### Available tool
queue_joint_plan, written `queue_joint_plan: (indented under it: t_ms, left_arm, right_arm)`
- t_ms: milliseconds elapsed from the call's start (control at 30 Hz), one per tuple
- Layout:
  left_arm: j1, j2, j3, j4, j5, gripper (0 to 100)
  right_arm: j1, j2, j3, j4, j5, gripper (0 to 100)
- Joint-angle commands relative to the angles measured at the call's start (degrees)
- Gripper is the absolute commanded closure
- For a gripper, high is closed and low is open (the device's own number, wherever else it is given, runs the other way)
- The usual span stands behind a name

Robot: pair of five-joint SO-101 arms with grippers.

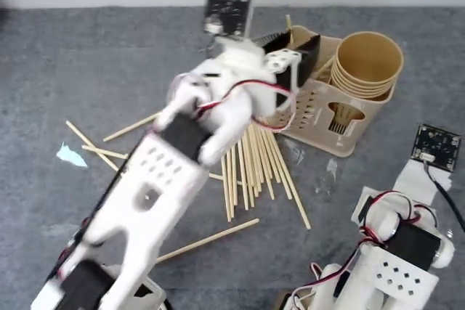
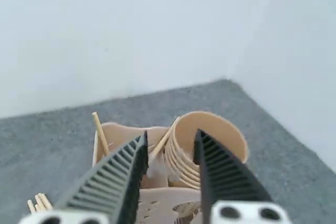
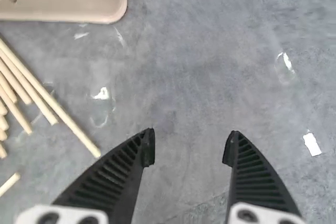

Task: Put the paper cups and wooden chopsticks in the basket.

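Grey felt-like table cover (image 1: 65, 63), plain white wall (image 2: 121, 30) behind, side wall (image 2: 299, 56) meeting it at a corner, soft even light.

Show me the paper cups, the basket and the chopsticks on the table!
paper cups (image 1: 367, 62): high view, inside the top cup.
basket (image 1: 320, 117): high view, slatted front wall.
chopsticks (image 1: 251, 168): high view, middle of the loose pile.
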Motion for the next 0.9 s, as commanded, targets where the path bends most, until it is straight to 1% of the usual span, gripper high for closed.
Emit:
queue_joint_plan:
  t_ms: [0, 67, 133, 233, 333, 467, 500, 567, 667, 767, 867]
  left_arm:
    - [-0.62, -11.78, -3.65, 6.77, -0.79, 96]
    - [-1.67, -16.53, -3.65, 11.60, -4.22, 99]
    - [-3.34, -21.63, -3.56, 17.49, -6.33, 99]
    - [-7.12, -29.01, -3.56, 26.90, -6.51, 99]
    - [-10.90, -35.60, -3.47, 35.78, -6.59, 99]
    - [-16.79, -43.69, 0.48, 43.60, -6.77, 99]
    - [-18.46, -45.80, 2.59, 44.75, -7.21, 99]
    - [-22.15, -50.02, 8.31, 46.15, -10.29, 99]
    - [-27.78, -57.14, 18.95, 46.42, -13.71, 99]
    - [-32.00, -65.58, 30.20, 44.40, -14.15, 99]
    - [-35.08, -75.52, 41.36, 40.70, -14.24, 99]
  right_arm:
    - [-4.79, -1.01, -2.90, 2.42, 0.62, 77.2]
    - [-7.60, -1.01, -2.90, 3.12, 0.35, 77.2]
    - [-9.80, -1.01, -2.90, 3.12, 0.26, 77.2]
    - [-12.97, -1.01, -2.90, 2.77, 0.18, 77.2]
    - [-18.86, -0.48, -2.73, 3.30, 0.09, 77.3]
    - [-25.98, -0.92, -1.67, 3.03, -0.09, 77.3]
    - [-27.21, -0.92, -1.67, 2.15, -0.79, 77.3]
    - [-28.62, -0.31, -1.32, -0.22, -4.04, 77.3]
    - [-31.08, -0.22, -0.26, -3.74, -7.74, 77.3]
    - [-35.91, -0.22, 0.09, -5.32, -7.47, 77.3]
    - [-39.96, -0.22, 0.09, -7.08, -5.54, 77.3]
